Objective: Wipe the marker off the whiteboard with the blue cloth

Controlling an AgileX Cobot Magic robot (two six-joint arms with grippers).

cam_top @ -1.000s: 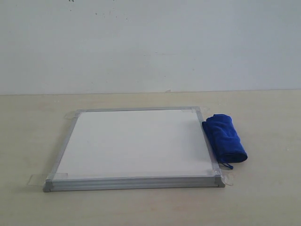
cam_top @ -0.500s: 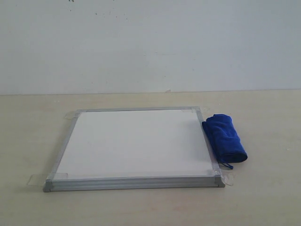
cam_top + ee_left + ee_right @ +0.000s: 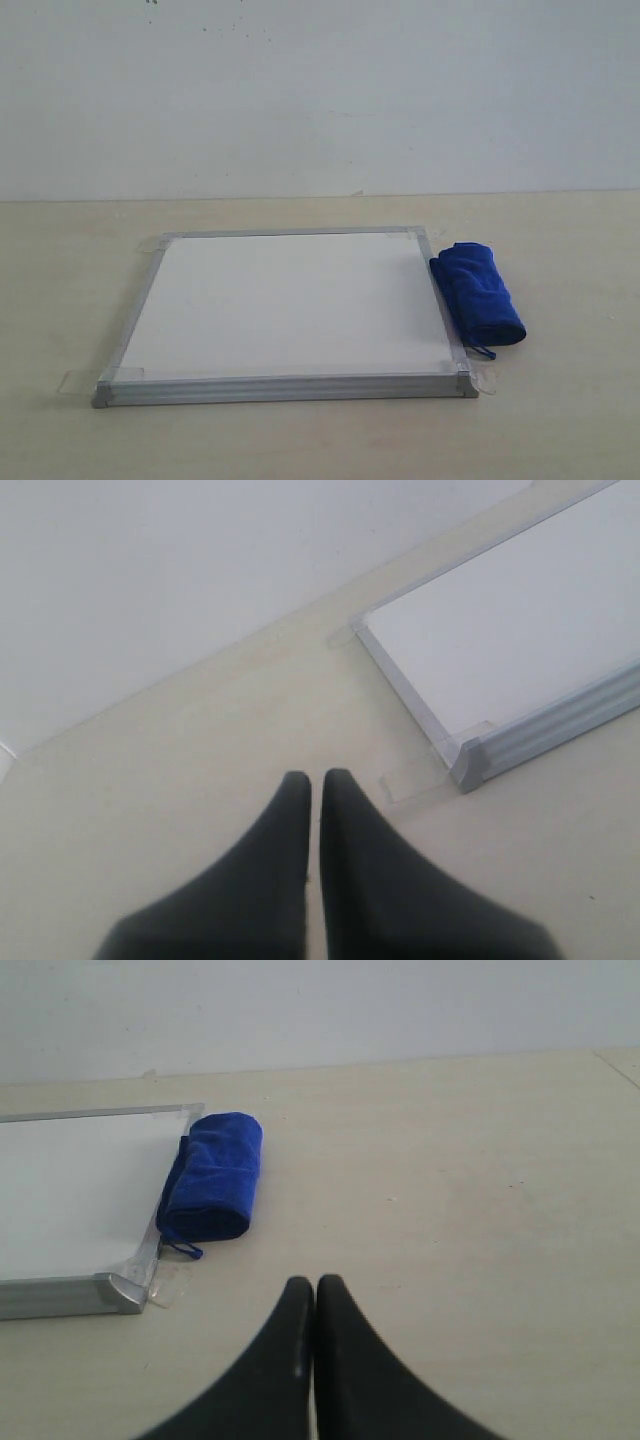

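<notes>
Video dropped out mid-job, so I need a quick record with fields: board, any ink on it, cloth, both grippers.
whiteboard: flat on the table, clear tape at corners
ink: no red line visible in any view
blue cloth: rolled, on the table against the board's right frame, untouched
left gripper: shut, empty, off the board near a taped corner
right gripper: shut, empty, apart from the cloth

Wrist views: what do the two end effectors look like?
The left end effector and right end effector look alike: two matte black fingers each, broad at the base and tapering smoothly to rounded tips. No cables, markings or arm links show. The exterior view shows neither arm.
</notes>
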